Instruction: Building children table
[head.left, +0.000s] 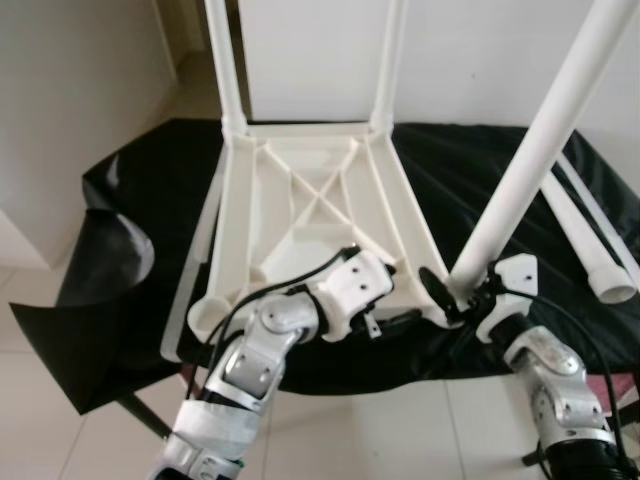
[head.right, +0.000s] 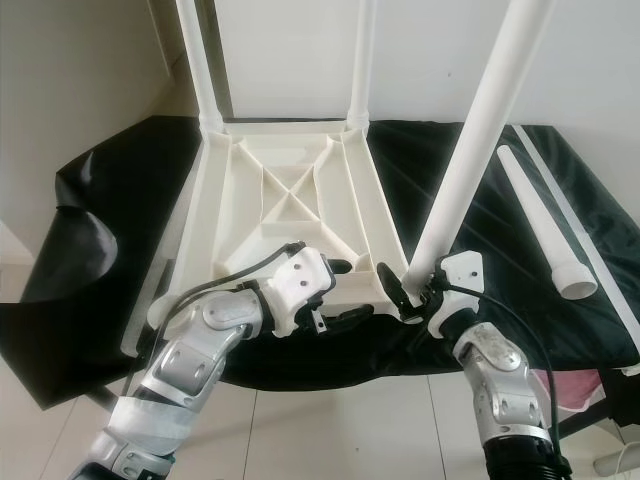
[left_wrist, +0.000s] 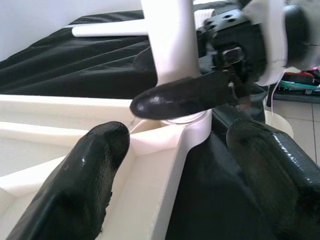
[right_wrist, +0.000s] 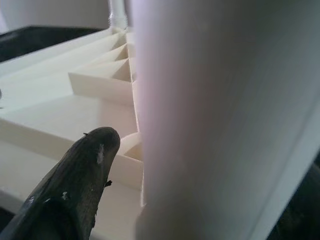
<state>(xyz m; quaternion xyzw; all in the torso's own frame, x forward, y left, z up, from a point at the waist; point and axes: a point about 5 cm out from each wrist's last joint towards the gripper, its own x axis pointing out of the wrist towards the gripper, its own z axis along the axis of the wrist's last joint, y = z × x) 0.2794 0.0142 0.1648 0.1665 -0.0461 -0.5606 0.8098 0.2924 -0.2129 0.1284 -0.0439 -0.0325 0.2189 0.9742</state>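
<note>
Right pincer (head.left: 452, 296) is open around the base of a white leg (head.left: 545, 130) that leans from lower centre up to the upper right of the frame, its foot at the near right corner socket of the upturned tabletop (head.left: 310, 215) lying mid-frame on the black-covered surface (head.left: 470, 170). Left pincer (head.left: 385, 300) is spread around the tabletop's near edge, steadying it. Two legs already stand at the far corners, a spare leg (head.left: 590, 240) lies at right. Looks like step three: leg needs straightening and pushing home, I reckon.
</note>
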